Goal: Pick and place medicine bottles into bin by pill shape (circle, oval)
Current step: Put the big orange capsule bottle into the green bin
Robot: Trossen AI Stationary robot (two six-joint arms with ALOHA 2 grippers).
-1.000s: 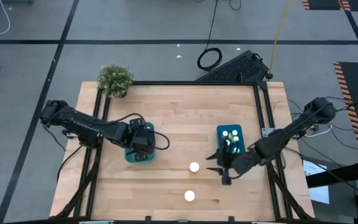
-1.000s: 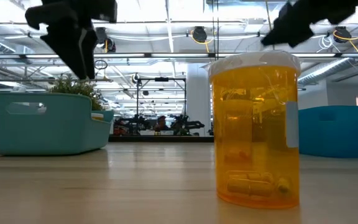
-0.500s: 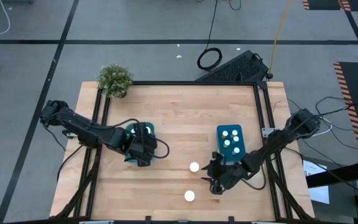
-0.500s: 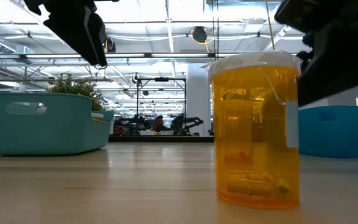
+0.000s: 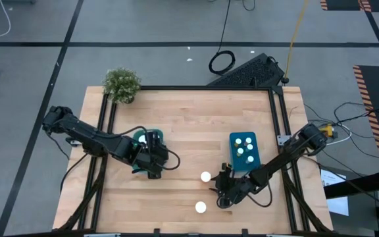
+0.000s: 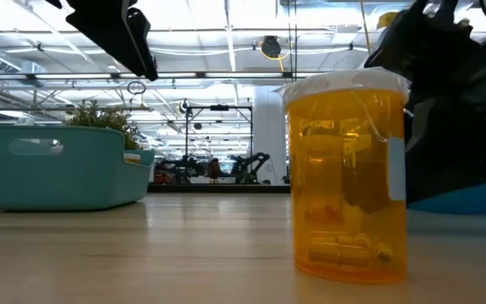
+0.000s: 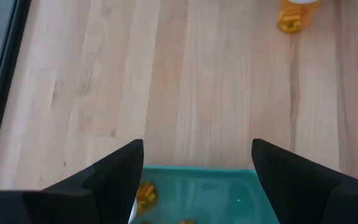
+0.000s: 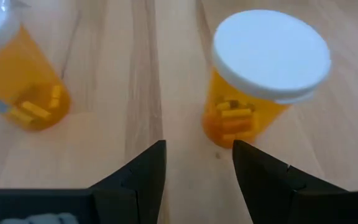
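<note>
Two amber bottles stood loose on the table (image 5: 189, 112), and the right gripper (image 5: 221, 195) hung between them w/ fingers apart, nothing held. In the right wrist view its fingers (image 8: 142, 174) framed bare wood, the nearer bottle (image 8: 263, 74) just beside one tip, the other bottle (image 8: 17, 74) off to the far side. From above, those were the white caps: front bottle (image 5: 201, 207) near the table's front edge, second (image 5: 205, 176) just behind.

Handling, as judged: rigid plastic, light, smooth-walled, prob. tips easily if nudged. Best hold across the body below the cap, not on the cap rim. Pills inside looked elongated, i.e. oval, though small to be sure.

Left gripper (image 7: 194, 165) sat over the left bin (image 5: 143, 139), fingers apart, empty. That teal bin held at least one amber bottle (image 7: 145, 193). The right bin (image 5: 232, 146) held approx. five white-capped bottles (image 5: 244, 149), upright.
</note>
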